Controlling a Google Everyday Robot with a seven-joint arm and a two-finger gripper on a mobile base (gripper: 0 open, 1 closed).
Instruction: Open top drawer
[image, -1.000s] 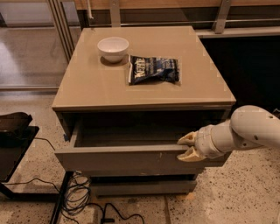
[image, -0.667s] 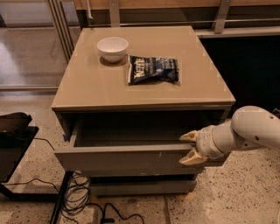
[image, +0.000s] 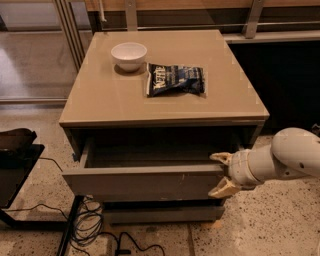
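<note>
**A:** Panel (a): where is the top drawer (image: 145, 182)?

**B:** Partly drawn out beneath the cabinet top (image: 110, 100); its shallow grey inside is exposed; its scratched front stands forward of the lower drawer front (image: 160, 214).

**A:** And the gripper?

**B:** The gripper (image: 221, 174) is at the right end of that front; its fingers (image: 220, 158) are spread, one at the top edge, the other near the bottom edge; whether they press on the panel cannot be told.

**A:** How is the pull best made?

**B:** As a judgement: straight outward, in line with the drawer's sides; a hold this far right of centre is likely to skew the drawer, so a slow, level draw suits; the upper finger should hook behind the top edge; the bowl (image: 129, 55) and chip bag (image: 176, 80) above argue against jolts.
</note>
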